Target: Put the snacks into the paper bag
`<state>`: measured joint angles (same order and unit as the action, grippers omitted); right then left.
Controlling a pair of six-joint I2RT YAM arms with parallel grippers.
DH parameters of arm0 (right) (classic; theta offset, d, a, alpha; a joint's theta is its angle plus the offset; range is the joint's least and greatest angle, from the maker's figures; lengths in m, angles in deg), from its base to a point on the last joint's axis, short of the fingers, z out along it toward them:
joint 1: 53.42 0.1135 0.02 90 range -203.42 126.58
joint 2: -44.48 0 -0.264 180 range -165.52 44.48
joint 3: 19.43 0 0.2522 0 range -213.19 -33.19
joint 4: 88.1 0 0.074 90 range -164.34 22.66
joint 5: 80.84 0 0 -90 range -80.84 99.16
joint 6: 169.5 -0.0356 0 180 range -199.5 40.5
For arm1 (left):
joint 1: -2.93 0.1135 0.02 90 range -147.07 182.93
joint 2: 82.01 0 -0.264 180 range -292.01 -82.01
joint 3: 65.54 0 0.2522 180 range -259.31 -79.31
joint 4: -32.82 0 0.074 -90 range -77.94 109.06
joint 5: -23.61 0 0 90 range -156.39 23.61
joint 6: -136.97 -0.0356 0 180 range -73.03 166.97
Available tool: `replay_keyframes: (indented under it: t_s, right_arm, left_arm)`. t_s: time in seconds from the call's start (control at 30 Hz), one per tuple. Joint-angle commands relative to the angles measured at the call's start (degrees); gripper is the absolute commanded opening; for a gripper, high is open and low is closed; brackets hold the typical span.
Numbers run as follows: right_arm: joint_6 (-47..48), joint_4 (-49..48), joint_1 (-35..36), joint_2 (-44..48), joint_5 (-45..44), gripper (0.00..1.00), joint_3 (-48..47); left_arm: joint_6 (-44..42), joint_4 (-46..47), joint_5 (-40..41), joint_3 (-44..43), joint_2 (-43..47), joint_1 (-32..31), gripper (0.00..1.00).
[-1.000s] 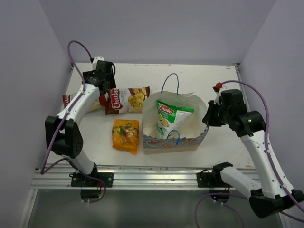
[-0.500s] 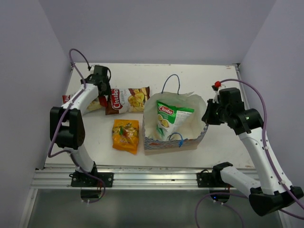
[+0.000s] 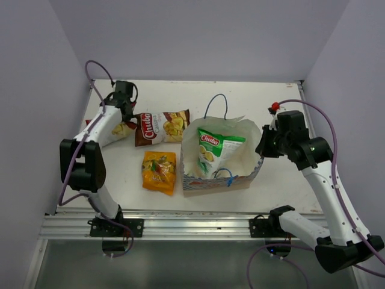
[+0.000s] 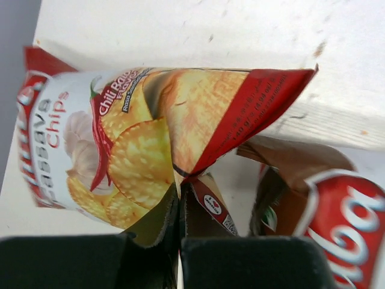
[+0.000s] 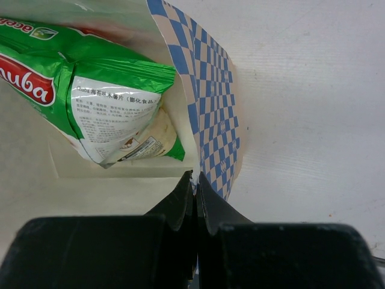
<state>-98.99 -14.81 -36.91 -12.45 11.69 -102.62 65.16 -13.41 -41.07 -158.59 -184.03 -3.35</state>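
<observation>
Red chip packet (image 4: 138, 132): lay just ahead of left claw (image 4: 180, 201), clenched on its corner seam. Looked light, crinkly, slippery, chips fragile; best gripped by flat seam, not middle. Right claw (image 5: 194, 183) clenched on paper bag (image 5: 207, 102) rim, green packet (image 5: 102, 72) inside, ahead-left.

White table (image 3: 252, 96), matt and flat. Meets the back wall (image 3: 192, 36) in a straight line at the far edge. Closed in on the two sides as well, by the left wall (image 3: 30, 90) and the right wall (image 3: 355, 60), all three plain pale lilac. Along the near edge, a silver metal rail (image 3: 192, 226) with long grooves, running from side to side. Below the rail, a dark surface (image 3: 192, 265), greenish and dim, detail not readable. Close up from the left wrist, small dark specks and scratches on the table (image 4: 180, 30); from the right wrist, faint fine lines across it (image 5: 313, 90).
</observation>
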Motion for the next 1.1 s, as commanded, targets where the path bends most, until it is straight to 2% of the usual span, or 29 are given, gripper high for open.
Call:
replay_keyframes:
  t_s: [0.0, 0.07, 0.13, 0.3, 0.4, 0.47, 0.6, 0.7, 1.07]
  right_arm:
    - [0.50, -1.17, 0.19, -0.73, 0.02, 0.00, -1.24]
    - [0.59, -1.17, 0.19, -0.91, 0.20, 0.00, -1.32]
    - [0.68, -1.26, 0.19, -0.91, 0.38, 0.00, -1.32]
    - [0.76, -1.08, 0.19, -0.47, 0.55, 0.00, -1.06]
    - [0.76, -1.17, 0.27, -0.47, 1.16, 0.00, -0.62]
    - [0.76, -1.17, 0.19, -0.38, 1.61, 0.00, -0.62]
    - [0.76, -1.08, 0.19, -0.20, 1.87, 0.00, -0.62]
    - [0.85, -0.91, 0.19, 0.06, 2.22, 0.00, -0.71]
    - [0.50, -0.20, 0.19, 1.38, 2.75, 0.00, 0.52]
  left_arm:
    - [-2.89, 1.88, -6.32, -6.04, 12.42, -2.14, 0.00]
    - [-4.22, 0.93, -5.81, -7.54, 16.13, -7.23, 0.00]
    - [-3.53, -0.92, -8.78, -10.35, 20.35, -12.84, 0.00]
    - [-0.36, -0.85, -23.35, -11.50, 30.81, -19.19, 0.00]
    - [-0.27, 0.91, -28.73, -12.20, 35.03, -23.32, 0.00]
    - [0.08, 0.39, -31.55, -13.52, 36.09, -24.74, 0.00]
    - [3.23, -0.84, -43.21, -16.69, 36.63, -25.62, 0.00]
    - [7.53, 2.13, -49.46, -14.59, 38.20, -26.93, 0.00]
    - [18.54, 12.15, -54.85, -15.63, 41.73, -30.19, 0.00]
